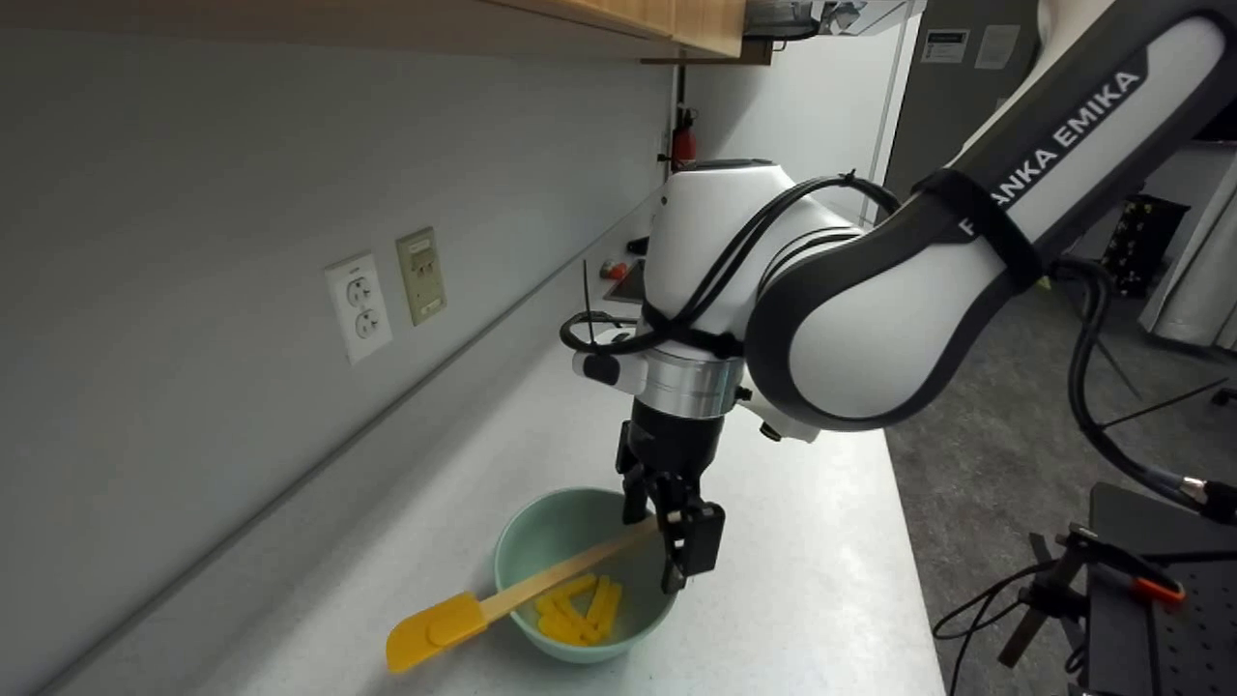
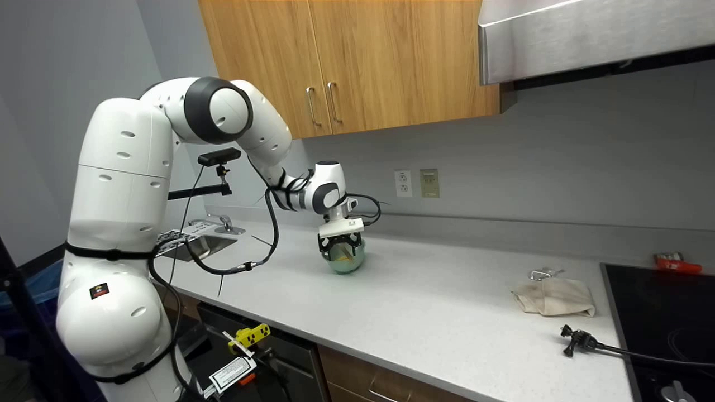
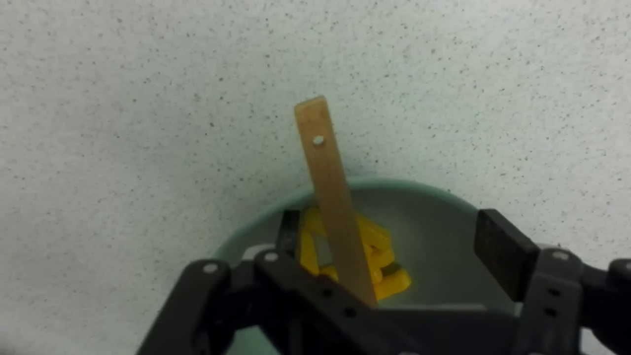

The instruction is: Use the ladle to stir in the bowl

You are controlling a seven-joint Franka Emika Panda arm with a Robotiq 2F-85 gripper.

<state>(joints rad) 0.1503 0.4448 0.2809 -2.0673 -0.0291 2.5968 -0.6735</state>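
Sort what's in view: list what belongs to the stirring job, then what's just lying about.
For the stirring:
bowl
spatula, lying across the bowl
yellow pieces, in the bowl
tool, standing open

Seemingly just lying about:
beige cloth, folded
shiny item, too small to identify
black knobbed rod
red item

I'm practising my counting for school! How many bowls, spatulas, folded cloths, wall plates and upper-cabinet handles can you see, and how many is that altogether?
Teal bowl: 1
Yellow-headed spatula: 1
Folded cloth: 1
Wall plates: 2 (1 white, 1 beige)
Upper-cabinet handles: 2
Total: 7
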